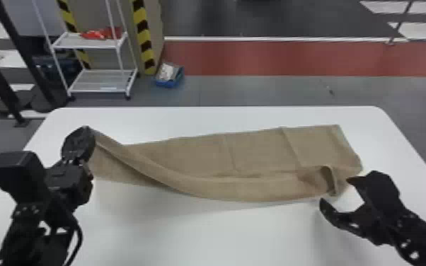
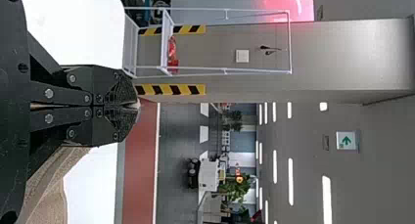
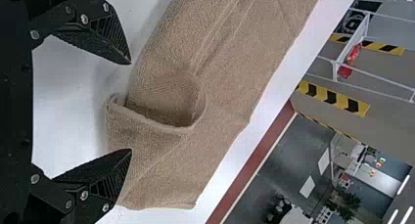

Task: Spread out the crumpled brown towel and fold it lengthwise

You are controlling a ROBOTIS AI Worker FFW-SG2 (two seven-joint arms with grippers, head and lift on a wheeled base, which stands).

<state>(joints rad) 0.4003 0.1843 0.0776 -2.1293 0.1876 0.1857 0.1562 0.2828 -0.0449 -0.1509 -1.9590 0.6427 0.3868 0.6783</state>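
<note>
The brown towel (image 1: pixel 258 152) lies stretched across the white table, its near edge rolled over and its right end curled up. At the table's left, my left gripper (image 1: pixel 90 132) is shut on the towel's left corner, which it holds raised. In the left wrist view the fingers of the left gripper (image 2: pixel 134 105) are pressed together, with towel (image 2: pixel 51 194) hanging beside them. My right gripper (image 1: pixel 334 191) stands open just off the curled right end. In the right wrist view, the right gripper (image 3: pixel 130 106) has its fingers apart around the edge of the towel's curled part (image 3: pixel 161 104).
The white table (image 1: pixel 201 237) has its far edge (image 1: pixel 216 107) behind the towel. Beyond it on the floor stand a white wire shelf (image 1: pixel 95 81) with a red item, a blue box (image 1: pixel 169 76) and a post with yellow and black stripes (image 1: pixel 145 42).
</note>
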